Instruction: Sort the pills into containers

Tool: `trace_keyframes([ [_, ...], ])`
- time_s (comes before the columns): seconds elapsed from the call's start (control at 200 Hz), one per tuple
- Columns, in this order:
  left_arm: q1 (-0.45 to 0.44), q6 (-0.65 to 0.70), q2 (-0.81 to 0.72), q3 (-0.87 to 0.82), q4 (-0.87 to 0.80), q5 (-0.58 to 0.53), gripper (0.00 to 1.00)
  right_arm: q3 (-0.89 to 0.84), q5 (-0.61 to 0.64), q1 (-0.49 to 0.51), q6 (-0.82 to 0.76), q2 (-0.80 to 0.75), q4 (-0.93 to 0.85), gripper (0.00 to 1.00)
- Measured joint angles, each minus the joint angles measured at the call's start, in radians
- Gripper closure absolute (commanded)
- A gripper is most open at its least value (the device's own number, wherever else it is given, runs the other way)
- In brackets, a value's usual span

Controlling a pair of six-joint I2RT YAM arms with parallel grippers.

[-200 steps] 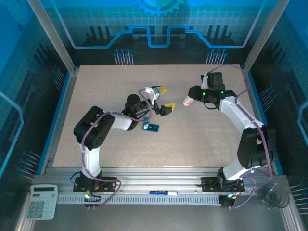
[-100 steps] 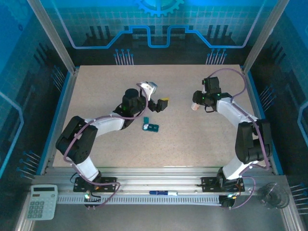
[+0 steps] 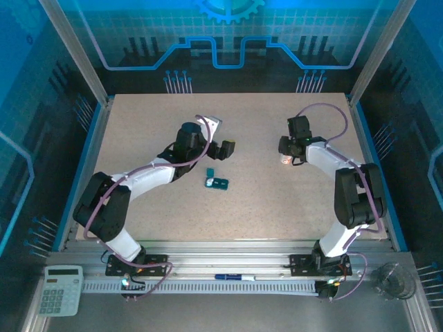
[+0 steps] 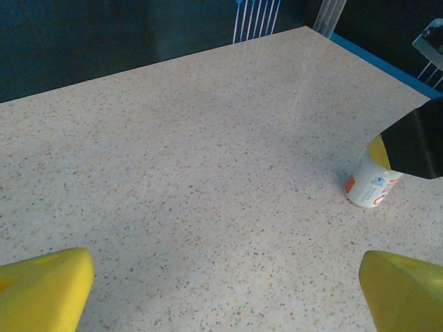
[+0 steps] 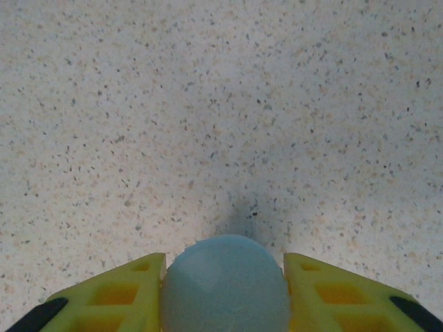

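Seeing the tiny teal-green rectangular plastic pill box (image 3: pixel 217 182) flat on the speckled beige table (image 3: pixel 138 138), near the left gripper (image 3: pixel 226 149), spread wide and empty. Also seeing the right gripper (image 5: pixel 225 270) clamped round a small white plastic pill bottle (image 4: pixel 369 185), upright. Guessing featherlight, stiff, skiddy box: would pinch gently across the narrow sides.

This was a robotics lab test cell. A speckled counter (image 3: pixel 277 200) sat boxed in by aluminium frame posts (image 3: pixel 76 55) and blue translucent panels (image 3: pixel 41 104), the back panel (image 3: pixel 228 41) printed with circuit lines and a gear motif (image 3: pixel 228 8). Two cabled robot arms, left arm (image 3: pixel 138 181) and right arm (image 3: pixel 339 162), were bolted to an aluminium rail (image 3: pixel 228 266) at the near edge. On that rail lay a calculator (image 3: pixel 59 290), a pen (image 3: pixel 232 277) and a glass beaker (image 3: pixel 393 280)
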Motion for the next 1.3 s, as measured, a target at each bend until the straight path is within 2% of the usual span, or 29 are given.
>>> trace_keyframes([
  [0.125,0.001,-0.016,-0.030,0.000,-0.018,-0.034,0.01,-0.003,0.000,0.002,-0.006,0.010,-0.003,0.31],
  [0.235,0.004,-0.026,-0.064,0.000,-0.021,-0.080,0.01,-0.002,-0.005,0.002,-0.014,0.011,-0.016,0.26],
  [0.495,0.027,-0.090,-0.121,0.000,-0.040,-0.200,0.01,0.034,-0.043,0.017,-0.023,-0.084,-0.087,0.25],
  [0.73,0.056,-0.103,-0.135,-0.002,-0.085,-0.259,0.01,0.082,-0.140,0.100,-0.072,-0.139,-0.095,0.23],
  [1.001,0.119,-0.160,-0.148,-0.044,-0.078,-0.290,0.01,0.045,-0.297,0.278,-0.206,-0.101,-0.021,0.20],
  [1.166,0.163,-0.211,-0.152,-0.060,-0.083,-0.297,0.01,0.023,-0.408,0.339,-0.278,-0.020,0.006,0.19],
  [1.301,0.202,-0.259,-0.174,-0.075,-0.083,-0.297,0.01,0.023,-0.439,0.383,-0.324,0.034,0.008,0.17],
])
